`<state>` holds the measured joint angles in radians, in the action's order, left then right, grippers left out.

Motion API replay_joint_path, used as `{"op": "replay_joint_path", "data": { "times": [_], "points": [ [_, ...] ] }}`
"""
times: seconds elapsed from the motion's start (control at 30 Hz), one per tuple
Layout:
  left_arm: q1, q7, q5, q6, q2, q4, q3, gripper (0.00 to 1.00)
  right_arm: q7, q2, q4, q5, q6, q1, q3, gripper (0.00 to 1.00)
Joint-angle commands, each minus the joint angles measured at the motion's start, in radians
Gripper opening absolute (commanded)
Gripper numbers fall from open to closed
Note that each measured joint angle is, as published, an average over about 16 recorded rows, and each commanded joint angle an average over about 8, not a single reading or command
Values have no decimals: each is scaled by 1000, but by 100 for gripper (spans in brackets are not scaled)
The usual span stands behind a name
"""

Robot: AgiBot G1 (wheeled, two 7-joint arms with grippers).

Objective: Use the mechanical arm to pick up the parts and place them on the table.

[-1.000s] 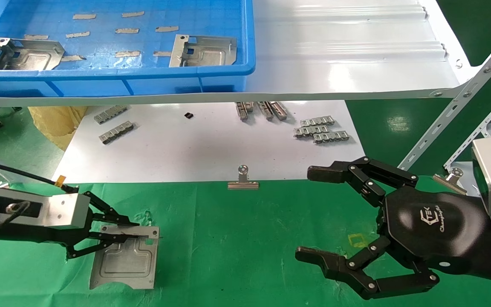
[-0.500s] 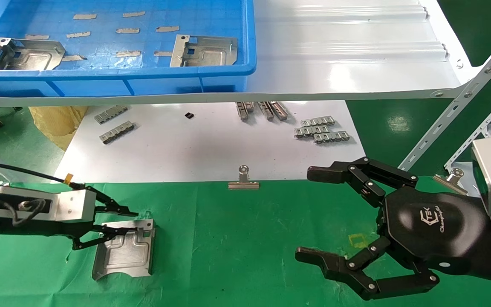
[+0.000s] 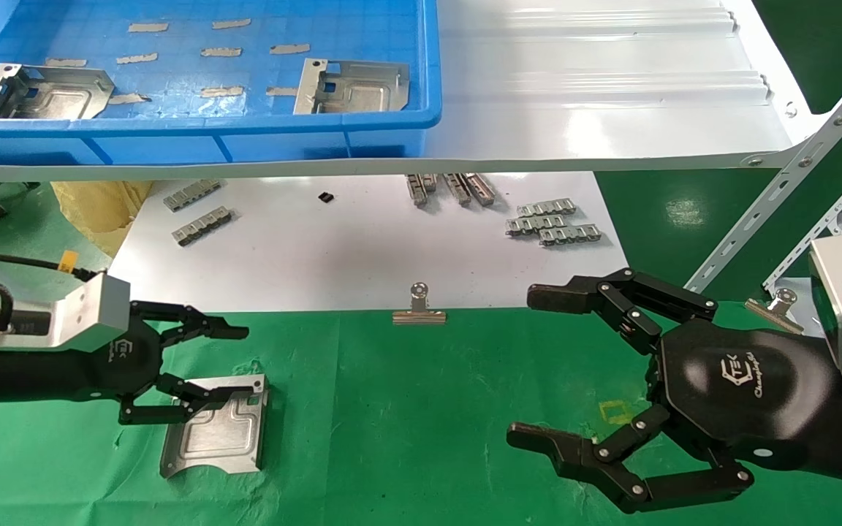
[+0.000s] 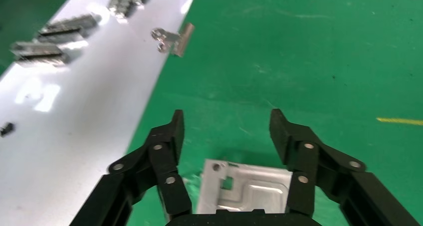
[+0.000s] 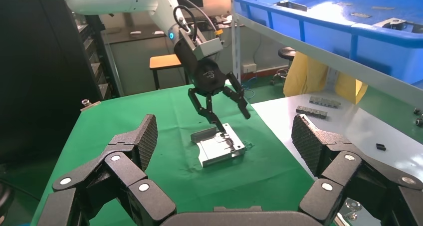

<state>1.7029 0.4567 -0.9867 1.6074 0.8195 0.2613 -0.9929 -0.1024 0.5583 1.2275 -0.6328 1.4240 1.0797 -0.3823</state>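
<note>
Showing one plate flat on green table | left gripper spread above it, released | two plates left in blue bin | right gripper spread, idle

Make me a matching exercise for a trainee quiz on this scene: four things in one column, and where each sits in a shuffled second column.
Things:
1. left end effector
2. right end effector
3. binder clip
4. stamped part

Places:
A. inside the blue bin
B. open above the green cloth, right side, nothing under it
C. on the near edge of the white sheet
D. open over the plate lying on the cloth

Pairs: 1-D, 2-B, 3-C, 4-A
</note>
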Motion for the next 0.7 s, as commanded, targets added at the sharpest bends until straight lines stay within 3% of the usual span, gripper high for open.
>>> {"op": "replay_joint_path", "data": {
  "times": [0.03, 0.33, 0.7],
  "points": [
    [-14, -16, 19, 3, -9, 12, 0, 100, 0, 0, 0, 0, 0, 0, 0, 100],
    [-16, -18, 9, -3, -6, 26, 17, 100, 0, 0, 0, 0, 0, 0, 0, 100],
    [-121, -125, 53, -21, -41, 196, 135, 100, 0, 0, 0, 0, 0, 0, 0, 100]
  ]
}}
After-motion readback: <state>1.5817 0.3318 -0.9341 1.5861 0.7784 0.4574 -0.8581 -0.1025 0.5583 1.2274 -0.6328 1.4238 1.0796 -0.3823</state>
